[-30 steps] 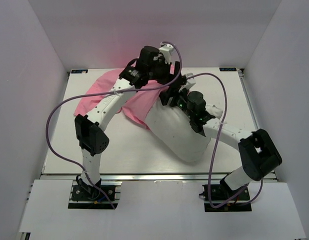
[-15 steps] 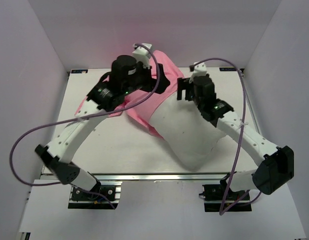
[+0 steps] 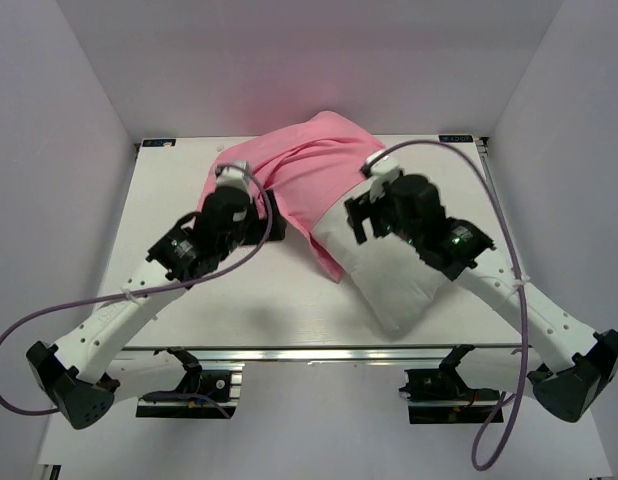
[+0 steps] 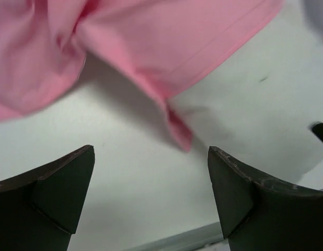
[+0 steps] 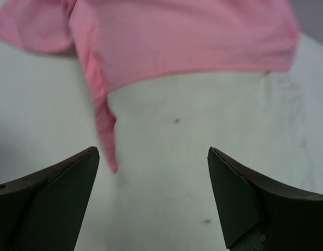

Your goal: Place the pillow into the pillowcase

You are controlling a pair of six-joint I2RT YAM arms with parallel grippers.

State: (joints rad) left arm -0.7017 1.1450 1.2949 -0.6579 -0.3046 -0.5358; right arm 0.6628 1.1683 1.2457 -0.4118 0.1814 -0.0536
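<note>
Both arms' jaws stood wide open, holding nothing: L gripper (image 3: 270, 214) over the table (image 3: 239, 300) by the pillowcase (image 3: 309, 170) hem, R gripper (image 3: 360, 216) over the pillow (image 3: 399, 280). The pillow lay diagonal mid-table, far end inside the pillowcase, bare end toward the near-right corner.

The right gripper (image 5: 152, 157) shows its two dark fingers (image 5: 52, 204) at the lower corners, spread wide with nothing between them. Beyond them the pink pillowcase (image 5: 193, 36) fills the top of the view, its hem lying across the white pillow (image 5: 203, 130). At the left a narrow pink flap (image 5: 105, 130) trails down over the white fabric. A few small dark specks (image 5: 177, 121) mark the pillow's bare surface.
</note>
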